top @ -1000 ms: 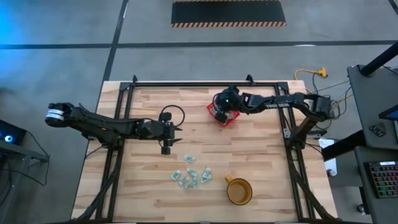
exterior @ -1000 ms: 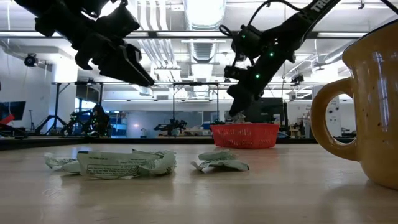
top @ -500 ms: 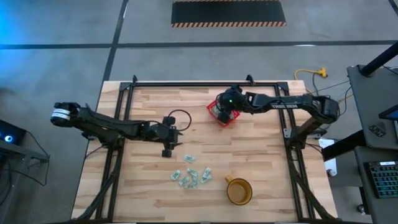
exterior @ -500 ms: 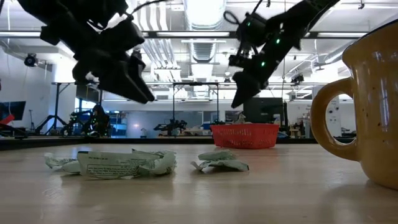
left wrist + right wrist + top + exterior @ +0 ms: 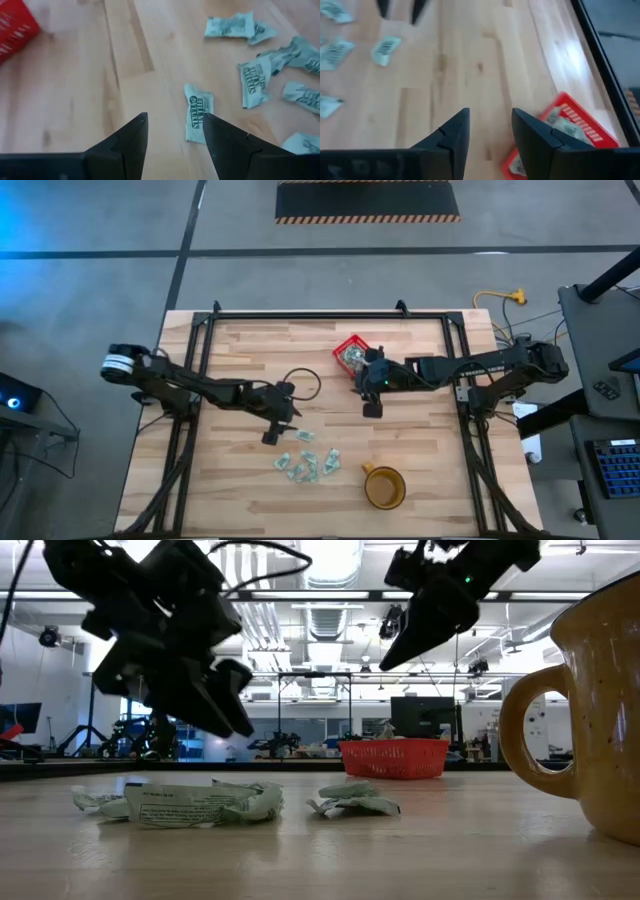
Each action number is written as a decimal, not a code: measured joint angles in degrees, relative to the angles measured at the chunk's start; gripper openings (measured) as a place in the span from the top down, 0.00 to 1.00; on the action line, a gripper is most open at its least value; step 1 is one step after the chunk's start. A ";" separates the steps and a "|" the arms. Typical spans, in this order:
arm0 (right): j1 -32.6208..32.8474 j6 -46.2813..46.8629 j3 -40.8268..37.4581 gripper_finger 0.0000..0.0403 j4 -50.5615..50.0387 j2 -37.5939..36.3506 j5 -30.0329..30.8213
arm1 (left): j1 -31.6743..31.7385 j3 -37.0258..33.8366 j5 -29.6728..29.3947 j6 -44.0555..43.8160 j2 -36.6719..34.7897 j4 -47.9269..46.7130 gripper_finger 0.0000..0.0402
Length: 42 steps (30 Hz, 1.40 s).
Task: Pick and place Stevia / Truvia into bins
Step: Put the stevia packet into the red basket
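Pale green sachets (image 5: pixel 305 463) are lying loose on the wood well short of the red basket (image 5: pixel 351 353), so we are judging most of the job undone. Our left gripper (image 5: pixel 272 434) is hanging spread and empty just beside that pile (one sachet (image 5: pixel 198 113) showing between its fingers). Our right gripper (image 5: pixel 372 408), also parted and empty, is sitting near the basket, which is holding a few sachets.

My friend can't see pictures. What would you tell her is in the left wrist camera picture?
The left gripper, open and empty, hovers over a wooden table just short of one green-and-white sachet. More sachets lie scattered beyond it, and a corner of the red basket shows at the edge.
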 joint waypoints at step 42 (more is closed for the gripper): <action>7.50 4.84 -2.00 0.79 -0.42 -1.23 0.53 | -2.36 0.31 3.02 -2.62 12.65 8.50 0.96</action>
